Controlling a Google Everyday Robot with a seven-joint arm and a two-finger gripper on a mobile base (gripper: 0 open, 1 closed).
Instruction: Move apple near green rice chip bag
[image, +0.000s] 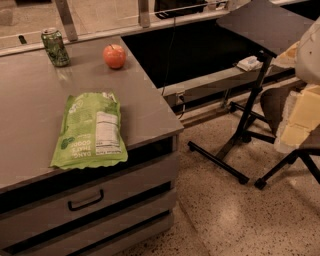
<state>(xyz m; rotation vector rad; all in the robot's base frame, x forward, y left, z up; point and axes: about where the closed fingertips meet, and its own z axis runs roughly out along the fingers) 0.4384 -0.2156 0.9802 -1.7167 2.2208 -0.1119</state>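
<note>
The red-orange apple (114, 56) stands upright at the far side of the grey table (30, 100). The green rice chip bag (91, 131) lies flat near the table's front edge, label side up, well in front of the apple. My gripper (296, 122) shows as pale blocky parts at the right edge of the view, out over the floor. It is far to the right of both the apple and the bag and touches neither.
A green soda can (55, 47) stands at the back left of the table, left of the apple. Drawers (87, 200) sit under the table's front. A black stand (245, 125) and a chair base (285, 165) are on the speckled floor to the right.
</note>
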